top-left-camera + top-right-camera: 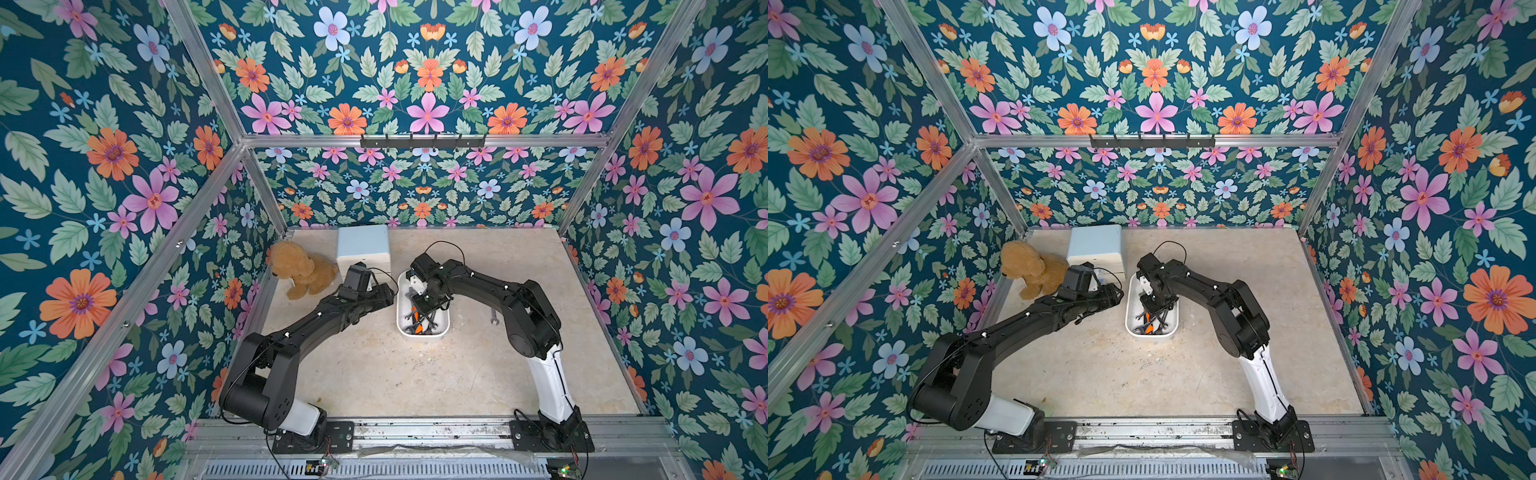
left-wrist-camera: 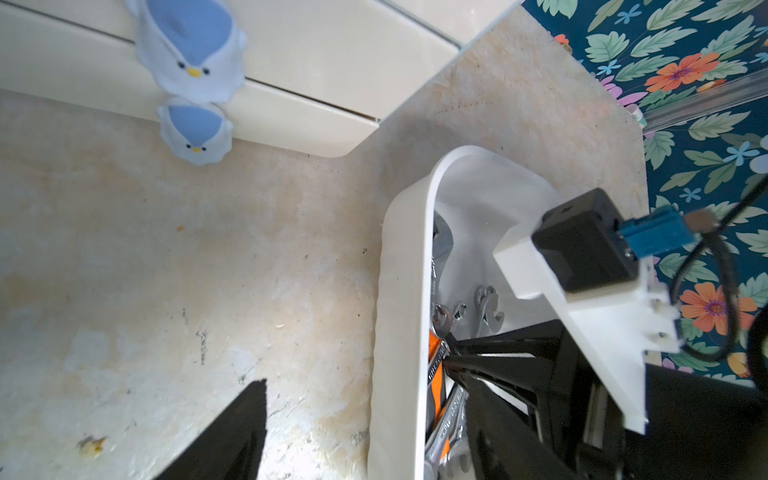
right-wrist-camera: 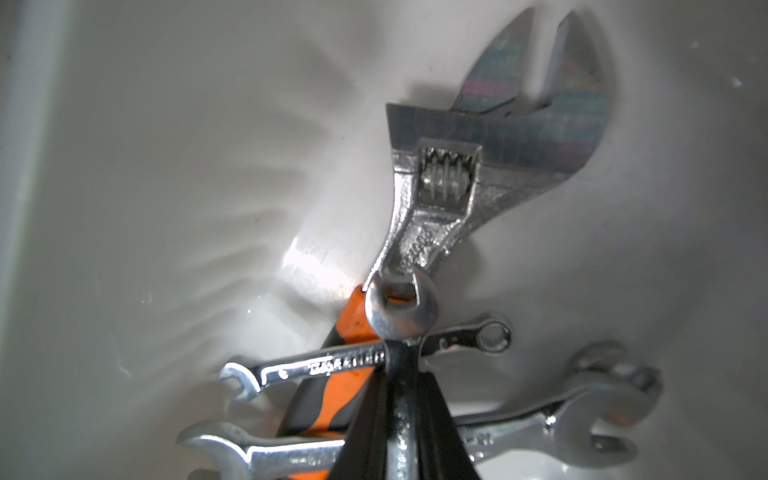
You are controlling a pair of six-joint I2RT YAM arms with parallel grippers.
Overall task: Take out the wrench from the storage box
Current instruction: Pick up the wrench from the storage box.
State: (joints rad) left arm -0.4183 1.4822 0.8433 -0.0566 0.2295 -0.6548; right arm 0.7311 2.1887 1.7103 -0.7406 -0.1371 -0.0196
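Grasp step: right gripper [image 3: 401, 361] fingers are clenched on the wrench [image 3: 401, 309] shank, head just beyond the fingertips, inside the storage box [image 1: 423, 335]; left gripper [image 1: 390, 297] stands released beside the box. Next move probably calls for a straight lift, since other wrenches [image 3: 561, 415] cross beneath.

Two matte black jointed arms, left arm [image 1: 316, 320] and right arm [image 1: 486, 282], each on a white lower segment [image 1: 552, 382] and bolted black base plate [image 1: 523, 436]; thin black cables [image 1: 444, 244] looping outside; white wrist bracket [image 2: 582, 316] with blue connector [image 2: 656, 232]; right gripper [image 3: 401, 353] with slim black tapered fingers [image 3: 444, 440].
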